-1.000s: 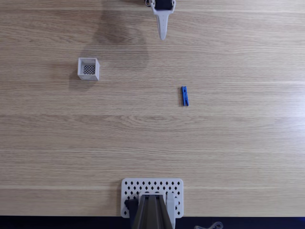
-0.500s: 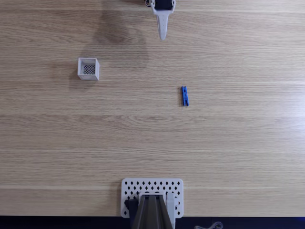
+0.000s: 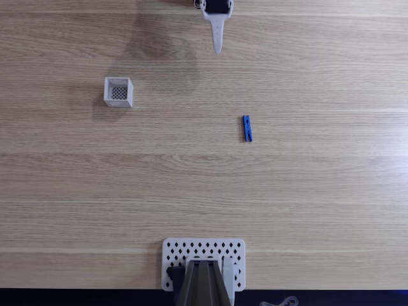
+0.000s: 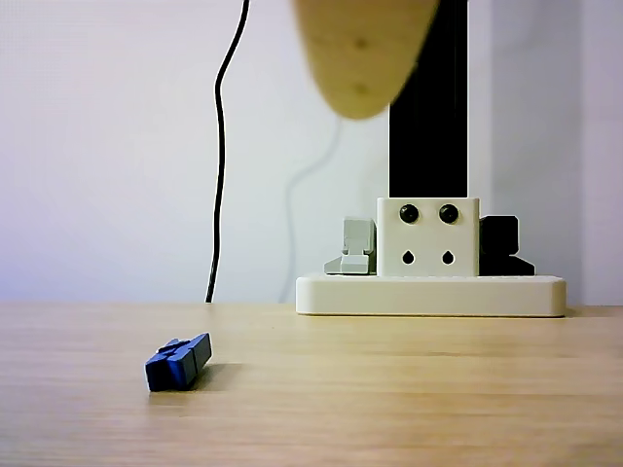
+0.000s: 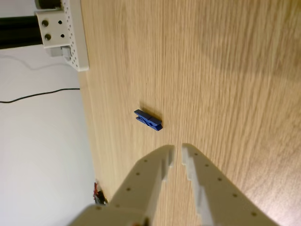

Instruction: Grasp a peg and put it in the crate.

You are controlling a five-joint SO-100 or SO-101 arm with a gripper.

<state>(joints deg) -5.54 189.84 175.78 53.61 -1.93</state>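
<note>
Fixed view, left to right: the crate (image 3: 118, 92) stands upper left on the wooden table (image 3: 306, 191); the gripper (image 3: 217, 47) hangs at top centre, fingers nearly closed, holding nothing; the peg (image 3: 247, 128) lies flat right of centre, well apart from both.
</note>
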